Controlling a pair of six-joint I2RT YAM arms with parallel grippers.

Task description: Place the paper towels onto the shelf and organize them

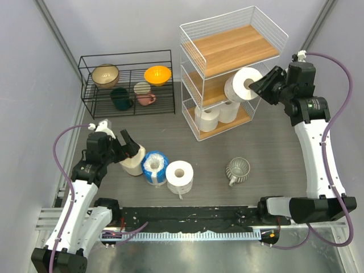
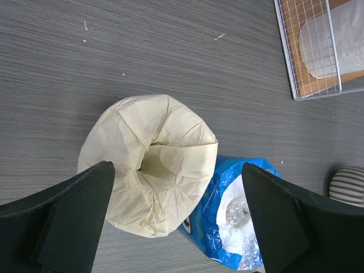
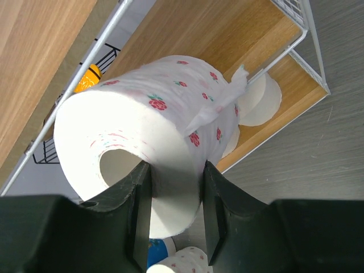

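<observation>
Since the shelf [image 1: 233,68] is the largest thing before me, I begin there: its bottom board carries 2 shelved rolls [image 1: 207,118] standing side by side, and its top board holds none. At the open front of the middle board my right gripper [image 1: 257,86] holds the printed roll [image 1: 244,84] on its side. The right wrist view shows 1 finger inside the hollow core and the other outside, both clamped on the roll's wall, with a loose tail of sheet hanging off it. I judge this roll is at the threshold and not yet set down. That makes 2 of 6 placed and 1 in delivery. On the table [image 1: 273,148] near my left arm 3 more wait in a row: the cream roll [image 1: 132,165], the blue-wrapped roll [image 1: 154,166] touching it, and another printed white roll [image 1: 180,175] just beside that. My left gripper [image 1: 129,149] hangs over the cream roll with its fingers wide apart, 1 to each side. From the wrist view I cannot tell whether either pad touches the paper, but nothing is gripped. So half the work remains, plus tidying the rows.
</observation>
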